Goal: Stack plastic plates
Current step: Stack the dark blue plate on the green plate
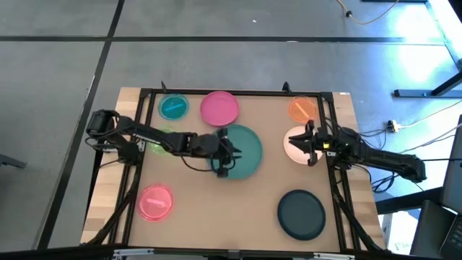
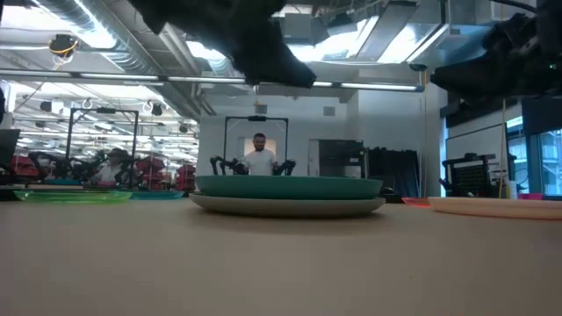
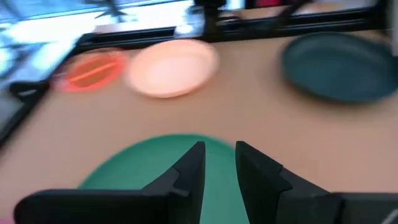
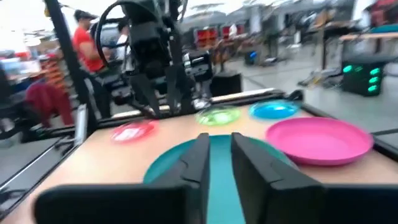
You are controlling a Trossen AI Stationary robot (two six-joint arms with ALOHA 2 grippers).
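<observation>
At the table's middle the teal-green plate (image 1: pixel 242 149) already lies on a grey plate (image 2: pixel 290 207); you see the left gripper (image 1: pixel 222 165) above it, fingers slightly apart, holding nothing. Around this stack, seven plates still wait unstacked.

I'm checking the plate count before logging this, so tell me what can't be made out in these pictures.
- Small green plate: high view, mostly hidden under the left arm.
- Grey plate: only its rim shows in the low view; the teal-green plate covers it from above.
- Left gripper: cut off by the low view's top edge, so contact with the plate is unclear.
- Cream plate: high view, partly covered by the right gripper.
</observation>
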